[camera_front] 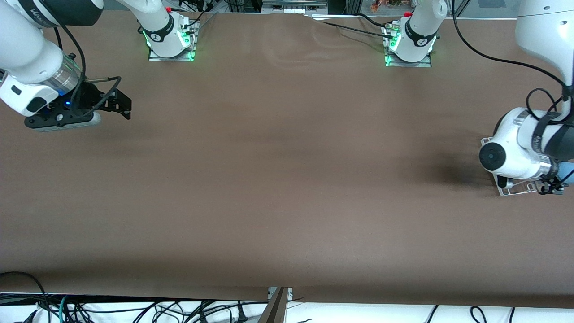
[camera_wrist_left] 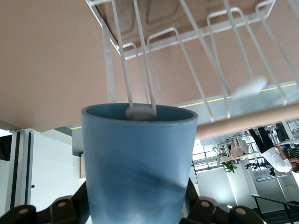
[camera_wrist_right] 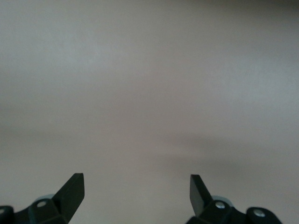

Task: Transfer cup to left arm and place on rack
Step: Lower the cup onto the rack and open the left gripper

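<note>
My left gripper [camera_wrist_left: 138, 207] is shut on the light-blue cup [camera_wrist_left: 140, 158], one finger on each side of it. The cup's open rim is against the white wire rack [camera_wrist_left: 187, 42], and one upright wire loop reaches into its mouth. The rack's pale wooden rod [camera_wrist_left: 247, 122] runs just beside the rim. In the front view the left wrist hides most of the rack [camera_front: 515, 189] at the left arm's end of the table, and only a sliver of the cup [camera_front: 567, 171] shows. My right gripper [camera_front: 127, 107] is open and empty, high over bare table at the right arm's end; its fingertips [camera_wrist_right: 74, 186] stand wide apart.
The brown table [camera_front: 287, 179] stretches between the two arms. The arm bases [camera_front: 170, 40] stand along the edge farthest from the front camera. Cables lie below the table's near edge [camera_front: 134, 309].
</note>
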